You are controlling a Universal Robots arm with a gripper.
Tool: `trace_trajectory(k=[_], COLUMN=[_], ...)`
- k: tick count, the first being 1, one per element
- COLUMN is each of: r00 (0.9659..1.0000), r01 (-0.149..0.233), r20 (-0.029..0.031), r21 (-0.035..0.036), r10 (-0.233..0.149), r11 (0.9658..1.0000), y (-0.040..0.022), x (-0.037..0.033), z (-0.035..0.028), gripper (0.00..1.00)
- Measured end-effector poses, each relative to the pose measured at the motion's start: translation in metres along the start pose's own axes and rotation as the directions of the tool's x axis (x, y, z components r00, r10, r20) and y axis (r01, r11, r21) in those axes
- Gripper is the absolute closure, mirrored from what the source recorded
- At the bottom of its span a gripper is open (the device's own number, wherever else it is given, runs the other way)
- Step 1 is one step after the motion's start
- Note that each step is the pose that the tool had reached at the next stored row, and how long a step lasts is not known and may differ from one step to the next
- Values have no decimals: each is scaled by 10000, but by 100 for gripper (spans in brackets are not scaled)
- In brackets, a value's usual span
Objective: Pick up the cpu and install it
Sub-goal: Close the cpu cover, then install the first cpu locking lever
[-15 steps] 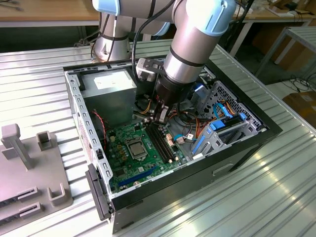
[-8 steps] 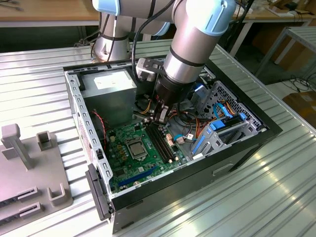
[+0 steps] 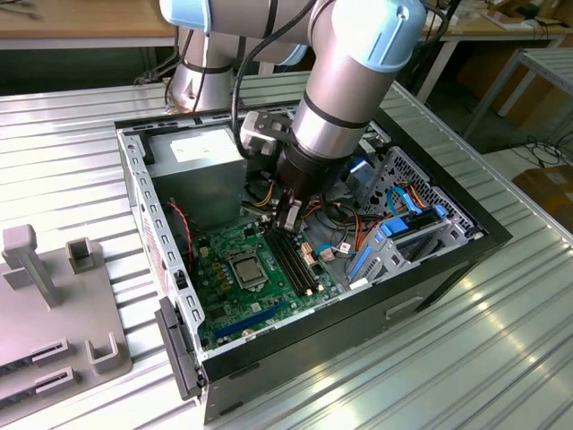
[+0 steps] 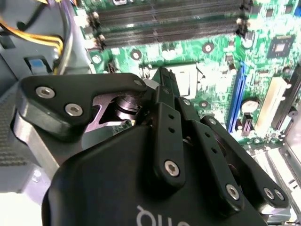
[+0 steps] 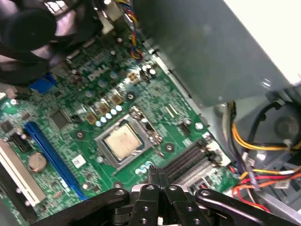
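The cpu (image 5: 123,141), a pale silvery-tan square, lies flat inside the black-and-metal socket frame (image 5: 126,142) on the green motherboard (image 3: 228,291). In the exterior view the cpu (image 3: 246,268) sits in the socket near the board's middle. My gripper (image 3: 288,220) hangs above the board, over the memory slots (image 3: 295,260) just to the exterior view's right of the socket. Its black fingertips (image 5: 157,173) are pressed together with nothing between them. In the second wrist view the gripper (image 4: 162,80) hides most of the socket (image 4: 190,77).
The board lies in an open computer case (image 3: 143,224). A grey power supply (image 3: 201,175) rises behind the socket, and coloured cables (image 3: 345,224) and a blue drive cage (image 3: 403,237) crowd the exterior view's right. A grey fixture (image 3: 54,305) lies on the table at the left.
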State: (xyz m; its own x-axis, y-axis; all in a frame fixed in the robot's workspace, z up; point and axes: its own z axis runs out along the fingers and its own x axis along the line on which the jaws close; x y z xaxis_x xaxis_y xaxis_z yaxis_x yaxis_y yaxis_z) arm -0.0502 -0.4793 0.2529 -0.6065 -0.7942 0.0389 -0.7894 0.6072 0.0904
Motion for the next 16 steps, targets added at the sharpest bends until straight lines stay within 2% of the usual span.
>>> trace_trajectory(k=[4, 6, 9, 16], r00=[10000, 10000, 10000, 10000], r01=[2, 5, 9, 8], r20=[22, 54, 74, 77], r21=[7, -7, -22, -24], r10=[-2, -5, -8, -8], r11=[10000, 10000, 10000, 10000], y=[62, 86, 92, 93], x=[116, 156, 166, 167], z=[17, 27, 29, 29], gripper=[89, 89, 89, 89])
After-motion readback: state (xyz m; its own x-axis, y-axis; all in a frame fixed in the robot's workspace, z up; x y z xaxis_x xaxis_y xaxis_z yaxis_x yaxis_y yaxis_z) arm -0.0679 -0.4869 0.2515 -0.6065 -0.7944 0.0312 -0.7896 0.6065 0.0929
